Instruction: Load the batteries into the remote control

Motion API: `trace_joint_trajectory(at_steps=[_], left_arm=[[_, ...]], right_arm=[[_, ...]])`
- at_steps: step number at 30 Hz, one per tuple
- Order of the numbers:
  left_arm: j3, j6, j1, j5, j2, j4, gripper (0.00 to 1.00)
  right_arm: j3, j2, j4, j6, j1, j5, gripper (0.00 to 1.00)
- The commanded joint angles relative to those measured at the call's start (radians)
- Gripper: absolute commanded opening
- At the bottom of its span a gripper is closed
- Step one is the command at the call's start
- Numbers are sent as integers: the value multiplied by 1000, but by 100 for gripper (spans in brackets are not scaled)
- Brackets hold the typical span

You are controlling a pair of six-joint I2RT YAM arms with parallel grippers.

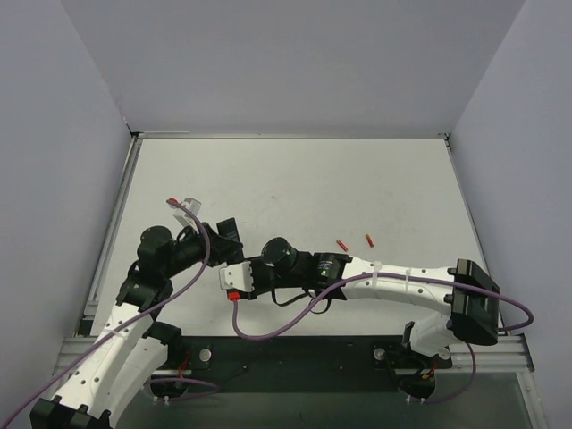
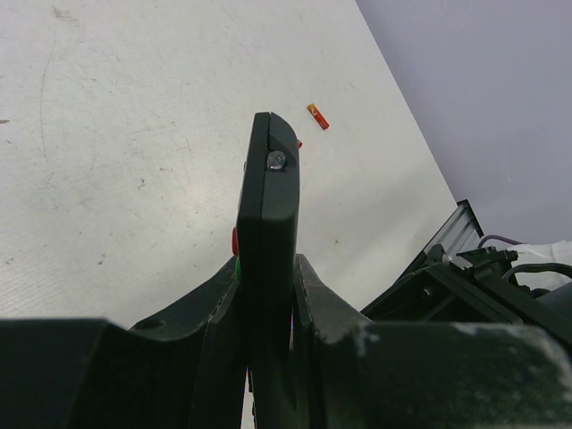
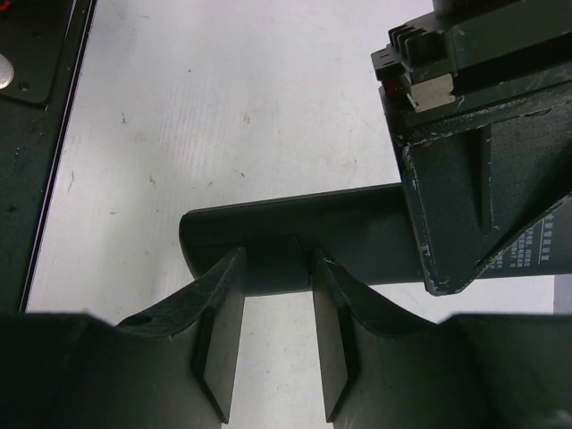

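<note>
Left wrist view: the left gripper (image 2: 268,308) is clamped tight on the slim black rectangular plastic remote control (image 2: 268,214). It holds the remote on edge above the flat white table (image 2: 134,134), I judge so that the other arm can work on it. Beyond the remote's far tip lies one of the thin red cylindrical batteries (image 2: 318,116).

Right wrist view: the right gripper (image 3: 277,261) has its fingers apart, straddling a stretch of the remote near its free end. Nothing shows pinched between them, and I cannot tell whether the tips touch the remote.

Top view: both batteries lie loose on the table, well to the right of the remote and near each other. The remote's battery bay shows in no view; with both cells outside it, I judge it empty and loading not yet begun
</note>
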Motion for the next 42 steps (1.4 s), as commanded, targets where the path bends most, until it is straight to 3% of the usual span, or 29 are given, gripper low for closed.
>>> trace_joint_trajectory(at_steps=[1,6,13,19,28,42], left_arm=[[27,14,7,-41,4,209,0],[-2,29,8,-84,13,217,0],[-90,-15,7,-125,39,358,0],[-189,-72,-35,-145,139,547,0],[-231,-69,-93,-196,329,674,0],[-197,-18,-113,-272,496,667,0]], right_arm=[[-15,46,-167,52,2,-129,27],[-14,49,-181,56,-10,-158,23],[-25,59,-179,75,-49,-210,20],[-52,101,-101,132,-102,-270,18],[-67,219,-12,245,-207,-336,13],[-133,201,89,504,-313,-372,11]])
